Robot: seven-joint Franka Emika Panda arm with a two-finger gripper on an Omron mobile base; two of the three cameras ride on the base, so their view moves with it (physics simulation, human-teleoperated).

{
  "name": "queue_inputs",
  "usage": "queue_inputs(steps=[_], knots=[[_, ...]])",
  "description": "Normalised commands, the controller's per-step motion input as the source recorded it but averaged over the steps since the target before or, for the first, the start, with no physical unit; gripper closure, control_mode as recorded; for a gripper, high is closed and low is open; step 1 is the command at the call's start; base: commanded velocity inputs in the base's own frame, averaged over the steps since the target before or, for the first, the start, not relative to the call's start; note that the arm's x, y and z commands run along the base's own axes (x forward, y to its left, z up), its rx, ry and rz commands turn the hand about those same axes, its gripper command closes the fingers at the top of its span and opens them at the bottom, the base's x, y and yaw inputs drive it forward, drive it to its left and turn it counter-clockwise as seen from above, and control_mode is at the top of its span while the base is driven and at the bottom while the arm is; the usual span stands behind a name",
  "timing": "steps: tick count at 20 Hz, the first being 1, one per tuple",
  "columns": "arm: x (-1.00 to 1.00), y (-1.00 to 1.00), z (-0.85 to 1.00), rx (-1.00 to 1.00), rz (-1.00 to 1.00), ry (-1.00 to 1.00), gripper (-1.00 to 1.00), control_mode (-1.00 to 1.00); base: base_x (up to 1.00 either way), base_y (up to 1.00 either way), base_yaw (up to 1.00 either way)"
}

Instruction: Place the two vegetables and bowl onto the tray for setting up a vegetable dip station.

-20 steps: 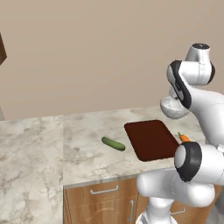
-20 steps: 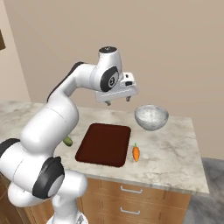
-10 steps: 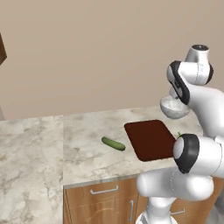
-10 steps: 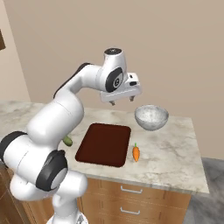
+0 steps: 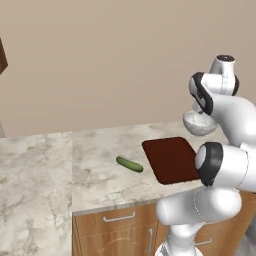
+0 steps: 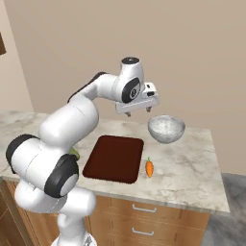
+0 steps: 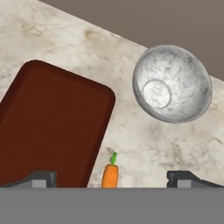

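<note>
Pincer: the pincer hangs high over the tabletop, jaws spread wide and holding nothing.
Bowl: the bowl sits upright on the tabletop, below the pincer and a little to its right in the right base view; it looks the likeliest first pick.
Tray: the tray lies flat and bare below the pincer, towards the robot.
Carrot: the carrot lies just beside the tray's near right edge, apart from it, green tip pointing away from the robot.
Cucumber: the cucumber lies beyond the tray's far side from the pincer, well apart from the bowl.
Approach: if the bowl goes first, come straight down over one wall, one finger inside, one outside.
Grip: close on the rim, not across the whole bowl, which seems too wide.
Risk: a shallow bite may let the bowl tip or slip.
</note>
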Motion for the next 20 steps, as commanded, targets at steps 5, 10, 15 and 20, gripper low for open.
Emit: queue_inputs(steps=[5,10,15,20], knots=[[0.17,-0.12,-0.28,0.0,0.06,-0.01,-1.0,-1.0,0.0,0.0,0.0],[0.19,-0.07,-0.25,0.0,0.08,-0.01,-1.0,-1.0,0.0,0.0,0.0],[0.22,-0.09,-0.24,0.0,0.06,0.0,-1.0,-1.0,0.0,0.0,0.0],[0.26,-0.09,-0.22,0.0,0.03,0.0,-1.0,-1.0,0.0,0.0,0.0]])
